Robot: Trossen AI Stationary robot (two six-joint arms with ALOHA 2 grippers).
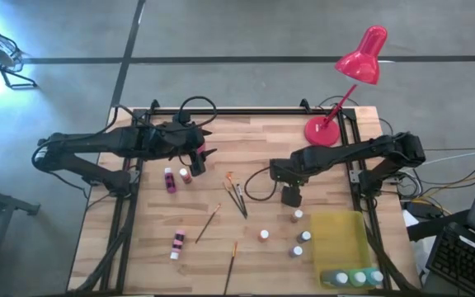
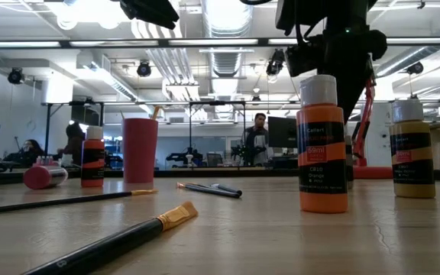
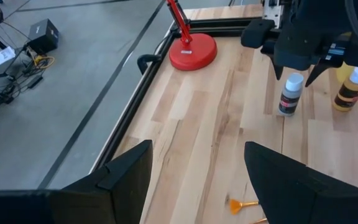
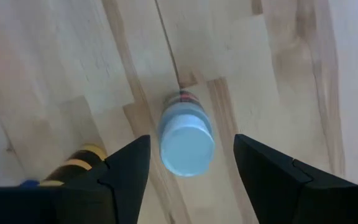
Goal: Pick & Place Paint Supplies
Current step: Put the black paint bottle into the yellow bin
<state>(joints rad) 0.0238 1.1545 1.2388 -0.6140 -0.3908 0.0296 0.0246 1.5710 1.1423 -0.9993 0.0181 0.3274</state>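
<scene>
Paint bottles [image 1: 298,239] and brushes [image 1: 236,196] mostly lie loose on the table [image 1: 246,140], perhaps three bottles standing at the yellow tray [image 1: 336,239]'s end, while the right gripper [image 4: 188,163] hangs wide above a white-capped bottle [image 4: 186,142], holding nothing, and the left gripper [image 3: 197,177] waits open over the far-left side.

On the table [image 1: 246,165], the desk lamp [image 1: 336,107] stands at two o'clock. The tray [image 1: 340,239] lies at four o'clock, three bottles [image 1: 353,278] along its six-o'clock edge. Paintbrushes [image 1: 236,196] lie at centre. Small bottles [image 1: 299,239] stand just beside the tray's nine-o'clock side. A lying bottle [image 1: 176,243] is at seven o'clock.
</scene>
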